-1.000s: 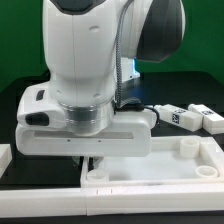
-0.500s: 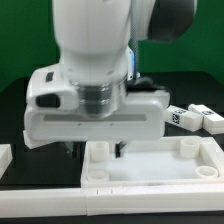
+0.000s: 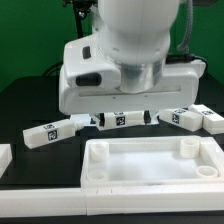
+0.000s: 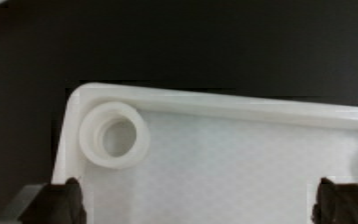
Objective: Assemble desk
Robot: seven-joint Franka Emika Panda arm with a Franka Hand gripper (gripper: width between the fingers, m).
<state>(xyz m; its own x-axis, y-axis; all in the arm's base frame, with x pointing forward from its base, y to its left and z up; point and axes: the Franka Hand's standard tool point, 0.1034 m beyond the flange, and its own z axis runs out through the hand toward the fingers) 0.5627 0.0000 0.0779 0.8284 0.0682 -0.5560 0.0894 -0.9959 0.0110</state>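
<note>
Black table (image 3: 25, 110) bears the rimmed desk top (image 3: 150, 162), legs (image 3: 52, 132) lying outside it.

No words, brands or numbers can be read; the only signs are black-and-white square tags (image 3: 47, 133) on the loose desk legs (image 3: 68, 127).

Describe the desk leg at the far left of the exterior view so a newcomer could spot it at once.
Find the big white desk top with round corner sockets. Behind it, short tagged legs lie in a row. The leg meant ends that row on the exterior view's left, mostly past the desk top's corner.
</note>
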